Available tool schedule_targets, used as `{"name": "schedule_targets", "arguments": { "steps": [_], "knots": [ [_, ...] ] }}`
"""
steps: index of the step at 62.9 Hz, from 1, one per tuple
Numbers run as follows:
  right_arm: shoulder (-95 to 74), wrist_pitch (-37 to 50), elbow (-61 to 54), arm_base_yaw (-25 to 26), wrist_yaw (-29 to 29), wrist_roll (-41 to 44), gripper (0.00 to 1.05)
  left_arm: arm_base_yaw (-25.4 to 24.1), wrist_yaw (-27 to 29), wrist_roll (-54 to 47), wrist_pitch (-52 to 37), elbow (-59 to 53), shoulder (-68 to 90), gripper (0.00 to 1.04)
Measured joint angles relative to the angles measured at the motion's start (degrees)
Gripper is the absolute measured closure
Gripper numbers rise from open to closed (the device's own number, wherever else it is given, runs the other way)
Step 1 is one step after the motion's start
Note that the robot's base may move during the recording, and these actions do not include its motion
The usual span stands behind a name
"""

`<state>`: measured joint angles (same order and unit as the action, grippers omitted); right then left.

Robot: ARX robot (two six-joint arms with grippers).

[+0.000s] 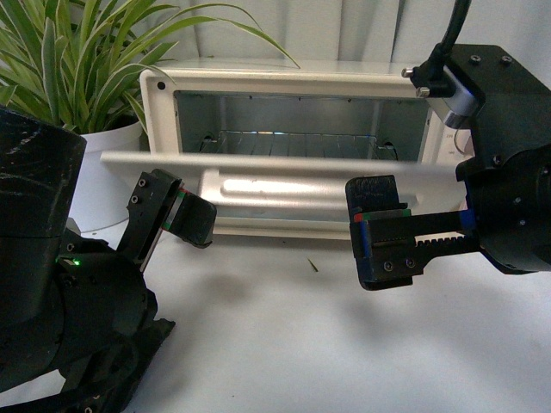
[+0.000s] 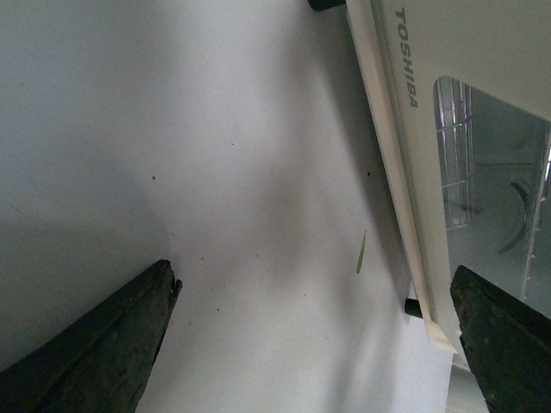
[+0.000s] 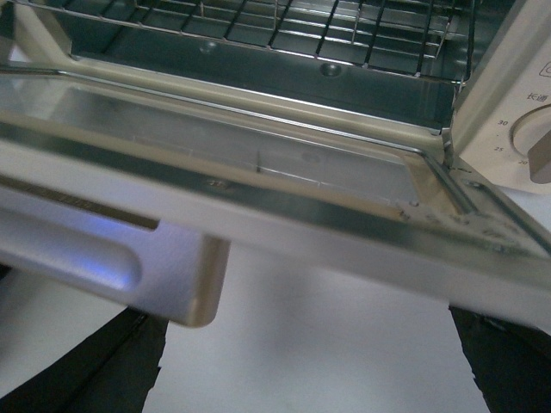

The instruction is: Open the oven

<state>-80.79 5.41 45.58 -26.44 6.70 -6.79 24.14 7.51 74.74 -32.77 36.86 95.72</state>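
Note:
The cream-white oven (image 1: 284, 79) stands at the back of the white table. Its glass door (image 1: 258, 161) hangs partly open, tilted up, with the bar handle (image 1: 284, 188) under its front edge and the wire rack (image 1: 293, 142) showing inside. My left gripper (image 1: 194, 225) is open, low by the door's left end, not touching it. My right gripper (image 1: 379, 232) is open in front of the door's right end. In the right wrist view the door (image 3: 258, 163) and handle (image 3: 112, 258) lie just beyond the gripper (image 3: 310, 370). In the left wrist view, the gripper (image 2: 310, 344) is empty beside the door (image 2: 405, 86).
A green plant (image 1: 77, 60) in a white pot (image 1: 108, 172) stands left of the oven. A small green scrap (image 1: 313, 266) lies on the table (image 1: 301, 335) in front of the oven. A knob (image 3: 538, 142) shows at the oven's right side.

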Motion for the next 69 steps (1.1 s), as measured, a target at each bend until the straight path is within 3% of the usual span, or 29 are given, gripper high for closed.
{"name": "schedule_targets", "arguments": {
  "steps": [10,30,48,69],
  "knots": [
    [7.63,-0.57,-0.57,-0.42,-3.74,-4.94,0.09,-0.37,-0.09,-0.22,0.28,-0.24,-0.42,0.07],
    [18.53,-1.68,-1.84,2.01,-5.33,-9.86,0.09,-0.94,1.62,-7.80,3.48,-1.92,-3.06,0.07],
    [19.06,-1.51,-5.20,7.02,-7.96,-10.43,0.09,-0.07,7.06,-18.58,5.81,-2.75,-4.13,0.07],
    [19.67,-1.07,-7.21,9.09,-9.42,-10.40,0.09,2.84,14.32,-36.15,7.15,-2.73,-3.06,0.07]
  ]
}}
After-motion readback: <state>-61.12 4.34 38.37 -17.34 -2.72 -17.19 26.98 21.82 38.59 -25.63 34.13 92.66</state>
